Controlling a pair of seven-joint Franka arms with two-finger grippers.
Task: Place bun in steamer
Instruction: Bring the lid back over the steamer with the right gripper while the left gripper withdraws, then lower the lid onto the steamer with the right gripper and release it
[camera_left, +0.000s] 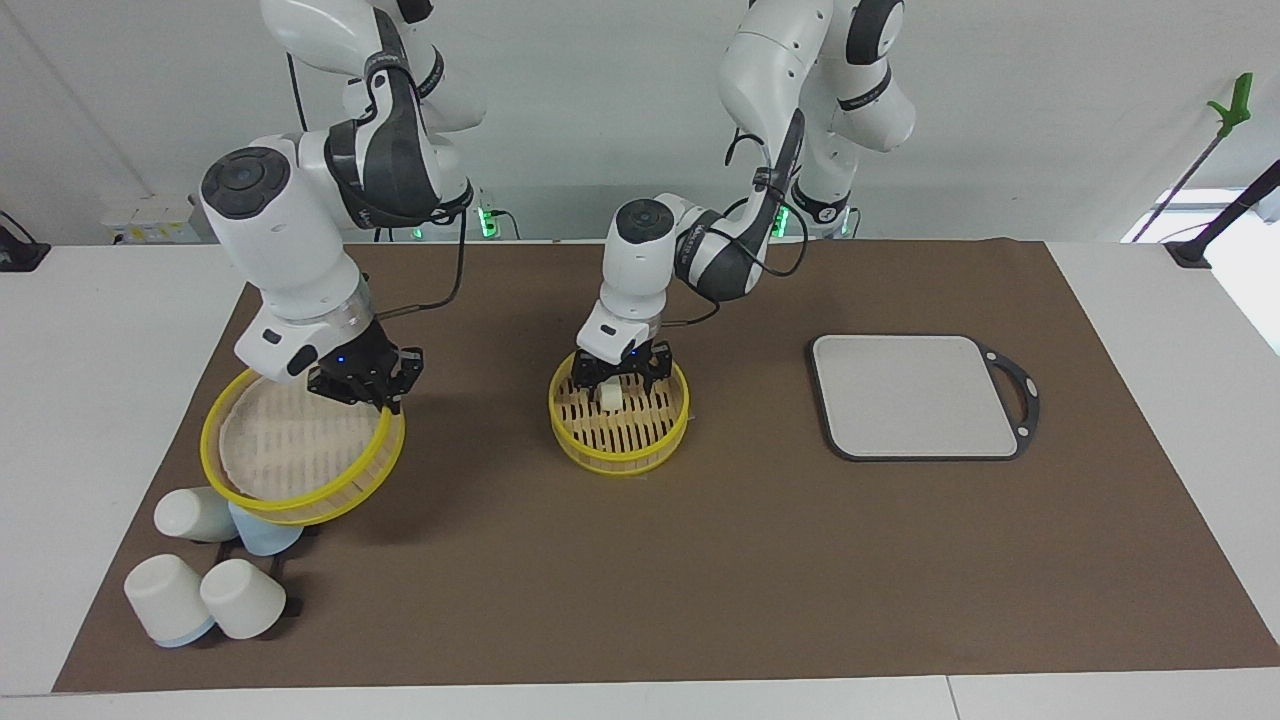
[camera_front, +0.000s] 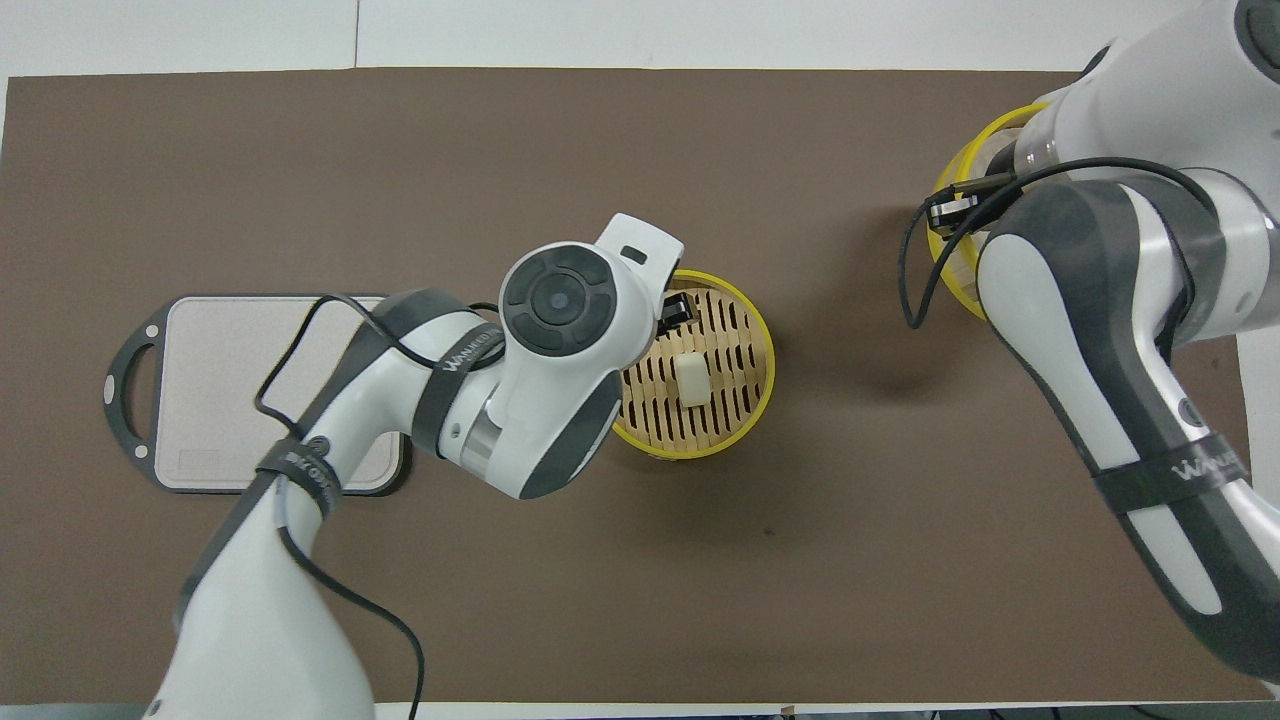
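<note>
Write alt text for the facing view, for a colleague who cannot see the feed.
A small cream-white bun lies on the slats of a round yellow-rimmed steamer basket mid-table, with the left gripper low over it. The right gripper holds the yellow-rimmed steamer lid, tilted, above white and blue cups; a flat grey square board lies toward the left arm's end.

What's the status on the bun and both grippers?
Left gripper open over steamer base. Bun lies on its slats. Right gripper shut on lifted steamer lid above cups. Nothing obstructing.
</note>
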